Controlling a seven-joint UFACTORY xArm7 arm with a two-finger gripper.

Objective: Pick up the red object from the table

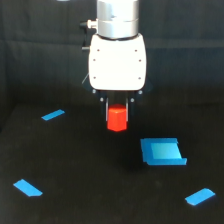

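The red object (117,118) is a small red-orange chunky block held between the fingers of my gripper (118,111). The gripper hangs under the white arm body at the upper middle of the exterior view. It is shut on the block. The block is lifted above the black table (90,170), with a gap of dark surface showing beneath it. The upper part of the block is visible between the dark fingers.
A large blue folded piece (161,151) lies on the table to the exterior view's right of the gripper. Thin flat blue pieces lie at the left (52,115), lower left (27,188) and lower right (199,196).
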